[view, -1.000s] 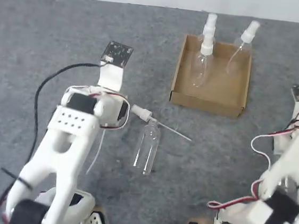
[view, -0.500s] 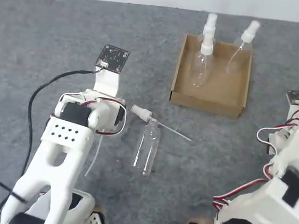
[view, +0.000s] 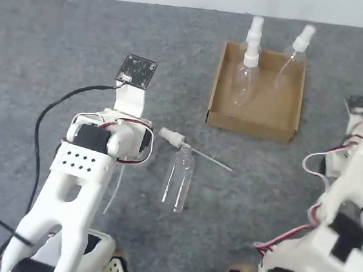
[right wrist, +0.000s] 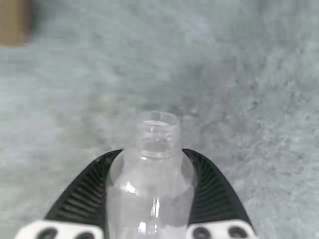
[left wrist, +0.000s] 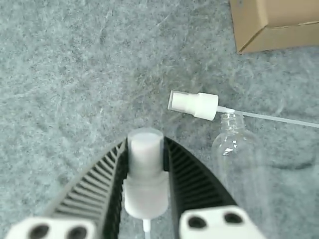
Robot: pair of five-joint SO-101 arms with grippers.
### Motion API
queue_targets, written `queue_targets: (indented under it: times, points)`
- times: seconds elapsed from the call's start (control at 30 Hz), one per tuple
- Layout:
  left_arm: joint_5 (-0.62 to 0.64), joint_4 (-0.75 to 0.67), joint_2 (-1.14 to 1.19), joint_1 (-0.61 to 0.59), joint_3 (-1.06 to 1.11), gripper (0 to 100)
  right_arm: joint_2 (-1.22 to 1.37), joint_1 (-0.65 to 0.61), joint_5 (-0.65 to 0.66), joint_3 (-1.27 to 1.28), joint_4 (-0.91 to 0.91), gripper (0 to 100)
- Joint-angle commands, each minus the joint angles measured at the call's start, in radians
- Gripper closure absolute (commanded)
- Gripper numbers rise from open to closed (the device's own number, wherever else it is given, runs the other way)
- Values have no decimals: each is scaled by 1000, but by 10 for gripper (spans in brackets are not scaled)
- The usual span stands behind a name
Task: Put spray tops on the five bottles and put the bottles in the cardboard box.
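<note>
left jaws clench a spray top (left wrist: 145, 174); right jaws grasp an open bottle (right wrist: 152, 169) by its body. on the grey tabletop (view: 61, 45) a second bare bottle (view: 178, 178) lies with a loose top (view: 172, 136) just beside its neck, near the box (view: 250, 127), where three topped bottles (view: 245, 71) rest.

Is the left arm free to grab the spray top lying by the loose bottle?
Probably not: the left gripper is shut on a held spray top, though the lying spray top sits unobstructed.
</note>
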Motion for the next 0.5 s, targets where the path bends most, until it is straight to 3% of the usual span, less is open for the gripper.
queue_targets:
  times: [0.0, 0.23, 0.47]
  points:
    - [-8, 5, -124, -5, -12, 989, -232, -107, -92, -58, 97, 992]
    - [-9, 41, -388, -117, -30, 989, -581, -415, -204, 95, 122, 992]
    - [-5, 43, -634, -215, -145, 989, -863, -888, -308, 353, -24, 992]
